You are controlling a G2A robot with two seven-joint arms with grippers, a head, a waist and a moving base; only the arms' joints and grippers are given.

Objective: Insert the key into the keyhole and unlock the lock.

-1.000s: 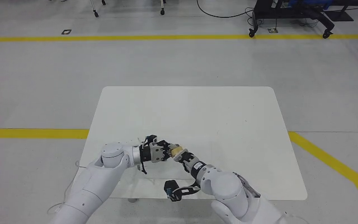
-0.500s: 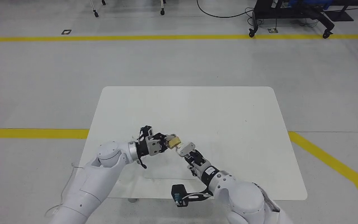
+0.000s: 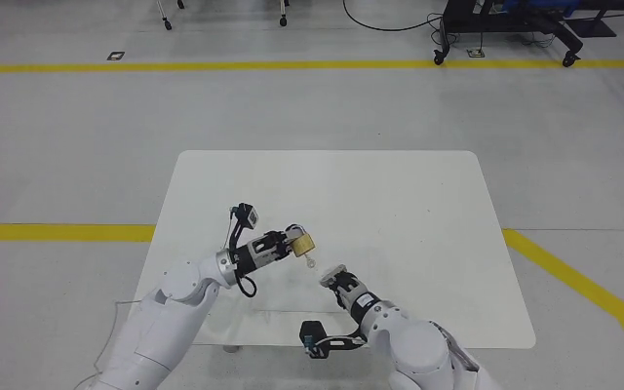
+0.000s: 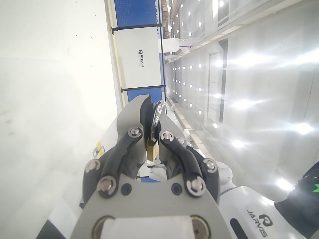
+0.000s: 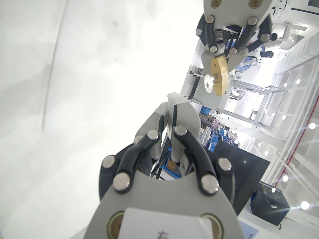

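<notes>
Nearest the robot, the right gripper [image 3: 331, 274] sits just short of the lock [image 3: 304, 240], apart from it. Its fingers [image 5: 183, 115] are pressed together with nothing between them. Next comes the key [image 3: 310, 260], whose silver head sticks out of the lock's keyhole [image 5: 217, 77] with the blade seated inside, and no gripper touches it. The brass lock itself hangs above the table [image 3: 409, 195], its keyhole face turned toward the right gripper. Right behind the lock, the left gripper [image 3: 291, 241] is clamped on the lock's upper end — the silver shackle [image 4: 157, 111] lies between its fingers. Beyond the lock, the white table stretches away.
</notes>
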